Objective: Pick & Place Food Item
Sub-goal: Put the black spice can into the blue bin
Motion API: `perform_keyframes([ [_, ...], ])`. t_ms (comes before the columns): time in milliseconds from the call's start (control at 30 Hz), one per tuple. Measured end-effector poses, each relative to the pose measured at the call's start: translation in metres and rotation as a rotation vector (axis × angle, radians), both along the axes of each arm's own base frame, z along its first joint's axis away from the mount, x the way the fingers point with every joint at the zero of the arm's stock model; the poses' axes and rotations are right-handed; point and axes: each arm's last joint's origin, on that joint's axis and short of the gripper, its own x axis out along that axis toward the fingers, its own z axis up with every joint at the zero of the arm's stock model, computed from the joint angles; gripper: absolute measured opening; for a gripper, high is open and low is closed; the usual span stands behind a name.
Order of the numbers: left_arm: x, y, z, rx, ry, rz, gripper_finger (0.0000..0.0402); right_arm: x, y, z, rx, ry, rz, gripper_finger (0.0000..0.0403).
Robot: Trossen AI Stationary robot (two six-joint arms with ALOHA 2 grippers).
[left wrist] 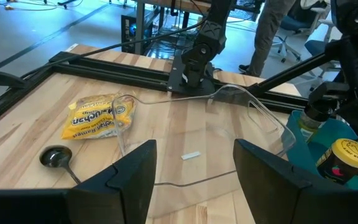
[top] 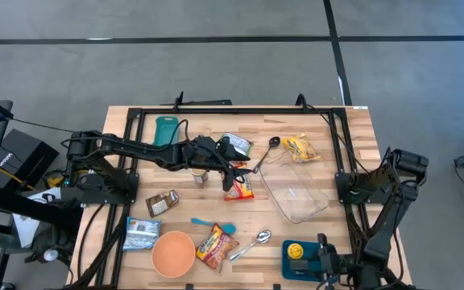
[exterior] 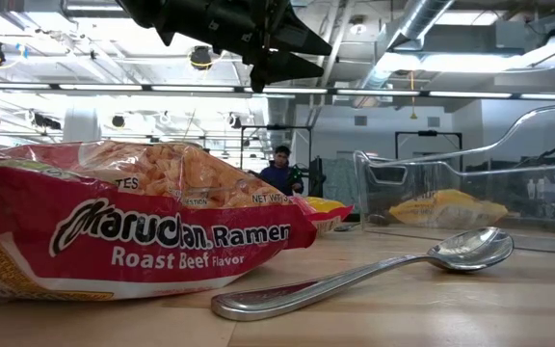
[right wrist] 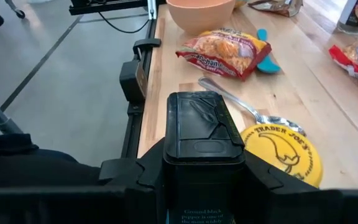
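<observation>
My right gripper (right wrist: 204,171) is at the table's near right corner (top: 325,262), shut on a black flip-lid pepper tin (right wrist: 202,134). Beside the tin lies a round yellow lid (right wrist: 283,154). Ahead of it along the near edge are a metal spoon (right wrist: 238,102), a red ramen pack (right wrist: 222,51) and an orange bowl (right wrist: 199,12). My left gripper (left wrist: 194,168) hangs open over the table's middle (top: 234,165), above another ramen pack (top: 240,188), with nothing between its fingers. It faces a clear plastic container (left wrist: 229,124) and a yellow noodle pack (left wrist: 98,118). My right gripper pinches the tin's two side walls (right wrist: 174,165) just under the lid, one finger (right wrist: 148,173) on each side. The fingers come slanting down from the table's right. The tin sits upright, lid up. Its base lies below the picture's edge, so I cannot tell whether it rests on the table.
A black spoon (top: 268,149) lies left of the yellow pack (top: 300,147). A blue box (top: 306,259) sits at the near right. Several packets (top: 142,234), a blue spoon (top: 216,225) and a can (top: 201,176) are on the left half. Black rails (top: 341,145) frame the table.
</observation>
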Motion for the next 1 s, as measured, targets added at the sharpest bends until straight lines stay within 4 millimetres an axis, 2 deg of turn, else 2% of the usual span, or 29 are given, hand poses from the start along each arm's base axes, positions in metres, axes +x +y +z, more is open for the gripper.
perform_keyframes([
  [200, 0.0, 0.0, 0.0, 0.0, 0.0, 0.0, 0.0208, 0.003, 0.003, -0.018, -0.016, 0.021, -0.025, 0.0114],
  [367, 0.0, 0.0, 0.0, 0.0, 0.0, 0.0, 0.0208, 0.005, 0.004, -0.023, -0.013, 0.026, -0.038, 0.0114],
  [1000, 0.0, 0.0, 0.0, 0.0, 0.0, 0.0, 0.0208, 0.008, 0.002, -0.026, 0.012, 0.053, -0.048, 0.0114],
])
